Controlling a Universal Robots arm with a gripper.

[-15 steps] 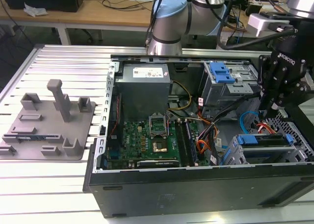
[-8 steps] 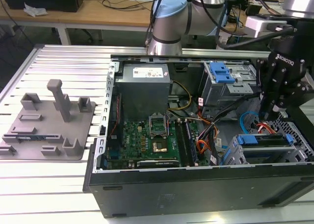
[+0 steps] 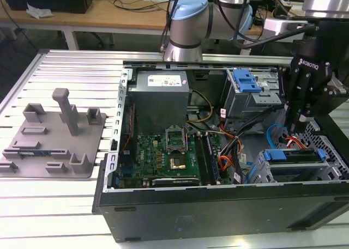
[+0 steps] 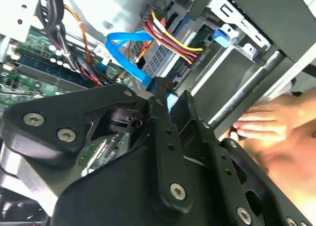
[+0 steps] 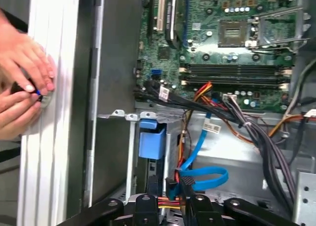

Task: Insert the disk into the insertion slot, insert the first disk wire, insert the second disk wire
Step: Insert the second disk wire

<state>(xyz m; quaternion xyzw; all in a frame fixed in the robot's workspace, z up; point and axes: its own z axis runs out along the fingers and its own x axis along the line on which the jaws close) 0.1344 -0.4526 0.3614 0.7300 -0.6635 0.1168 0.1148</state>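
End effector low inside the computer case, part open near the plug of the blue cable, just above the disk seated in its slot. Wire step, seemingly; plug needs squaring to the socket.

Slotted table, computer case, grey fixture

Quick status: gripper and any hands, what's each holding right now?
Gripper: holding nothing, part open near the blue cable plug.
Person's hands: pinching something small, cannot tell what.
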